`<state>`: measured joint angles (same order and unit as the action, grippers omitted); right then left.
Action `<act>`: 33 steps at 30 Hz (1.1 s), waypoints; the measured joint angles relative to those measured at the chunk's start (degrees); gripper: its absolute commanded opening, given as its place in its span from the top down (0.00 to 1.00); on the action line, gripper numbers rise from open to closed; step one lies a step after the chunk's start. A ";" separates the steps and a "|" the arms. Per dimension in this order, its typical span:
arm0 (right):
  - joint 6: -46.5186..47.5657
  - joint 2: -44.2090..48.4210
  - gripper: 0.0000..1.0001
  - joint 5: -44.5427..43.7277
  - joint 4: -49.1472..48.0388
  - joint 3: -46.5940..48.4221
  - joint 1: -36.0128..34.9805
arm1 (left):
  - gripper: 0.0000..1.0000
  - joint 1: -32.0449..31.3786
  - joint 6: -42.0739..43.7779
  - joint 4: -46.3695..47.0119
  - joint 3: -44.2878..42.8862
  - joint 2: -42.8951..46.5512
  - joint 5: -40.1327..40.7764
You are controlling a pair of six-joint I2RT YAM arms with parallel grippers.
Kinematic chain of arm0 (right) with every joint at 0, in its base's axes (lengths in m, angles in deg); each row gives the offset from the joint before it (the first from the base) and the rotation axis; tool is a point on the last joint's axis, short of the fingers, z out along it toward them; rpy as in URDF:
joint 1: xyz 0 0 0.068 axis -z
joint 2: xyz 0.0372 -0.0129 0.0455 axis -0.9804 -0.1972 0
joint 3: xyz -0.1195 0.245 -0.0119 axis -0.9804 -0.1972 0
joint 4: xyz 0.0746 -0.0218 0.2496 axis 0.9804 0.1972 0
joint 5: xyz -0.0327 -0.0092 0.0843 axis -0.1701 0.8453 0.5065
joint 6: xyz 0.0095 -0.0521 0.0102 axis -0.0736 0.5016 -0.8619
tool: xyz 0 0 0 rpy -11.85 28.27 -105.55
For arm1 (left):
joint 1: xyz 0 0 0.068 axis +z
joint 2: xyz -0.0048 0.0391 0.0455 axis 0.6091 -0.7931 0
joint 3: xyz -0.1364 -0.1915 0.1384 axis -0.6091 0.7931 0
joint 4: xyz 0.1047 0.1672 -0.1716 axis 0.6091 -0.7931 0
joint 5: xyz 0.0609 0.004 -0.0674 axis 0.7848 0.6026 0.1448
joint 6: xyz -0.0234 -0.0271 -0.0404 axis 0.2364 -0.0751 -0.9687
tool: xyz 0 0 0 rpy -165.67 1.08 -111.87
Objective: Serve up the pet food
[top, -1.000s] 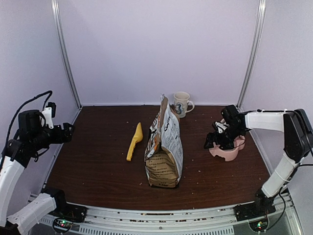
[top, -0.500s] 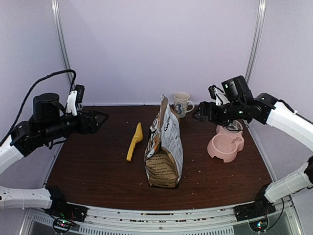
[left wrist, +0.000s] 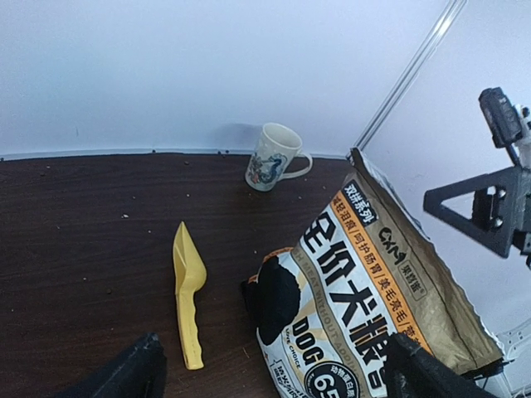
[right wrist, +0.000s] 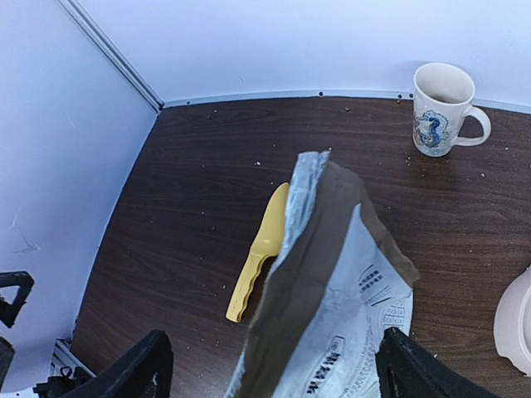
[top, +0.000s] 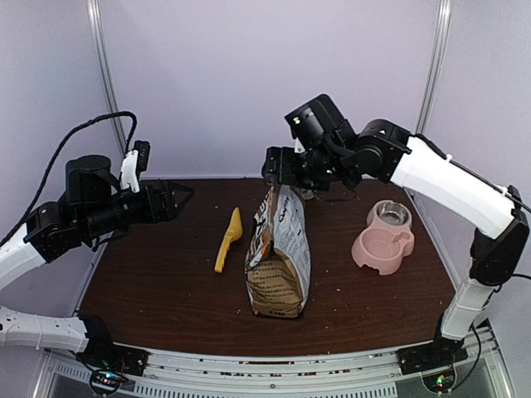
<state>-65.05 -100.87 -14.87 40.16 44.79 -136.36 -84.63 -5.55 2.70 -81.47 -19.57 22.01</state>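
**Pet food.** No pellets show. By judgement they sit inside the bag (top: 278, 257), whose open mouth shows only lining in the right wrist view. A few crumbs lie scattered on the table (top: 166, 290).

**Bag.** Stands upright mid-table, nearer the near edge. The crest of its open top runs from far edge to near edge.

**Right pincer** (top: 274, 172). Spread wide and holding nothing. It hovers just above the far end of the bag's crest. In its wrist view one finger falls on each side of the crest, so the jaws lie across that long axis. It is the nearer arm by far; a straight descent would likely take the top.

**Left pincer** (top: 176, 199). Also spread and empty. It hangs over the left edge, well apart from the bag and pointing at its left face.

**Scoop** (top: 228, 240). Flat, just left of the bag, untouched, handle toward the near edge.

**Bowl** (top: 383, 240). By the right edge, no pellets visible in it.

**Mug** (left wrist: 270, 156). At the far edge.
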 measured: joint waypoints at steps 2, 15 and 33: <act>0.24 -3.87 0.30 -0.59 2.05 3.45 -0.81 | 0.05 0.02 -0.22 -0.15 0.17 0.96 0.96; -0.96 -7.61 1.00 -6.49 12.59 7.06 -2.73 | 0.05 0.00 -1.22 -1.70 0.76 2.25 2.78; -4.94 5.92 0.71 3.56 6.78 -8.09 -13.66 | 0.05 -0.15 0.55 -1.92 0.11 -0.44 -3.61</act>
<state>-69.99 -94.95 -11.31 46.94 36.71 -150.02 -84.79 -5.01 0.77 -81.36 -20.01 18.40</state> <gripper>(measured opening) 0.047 0.948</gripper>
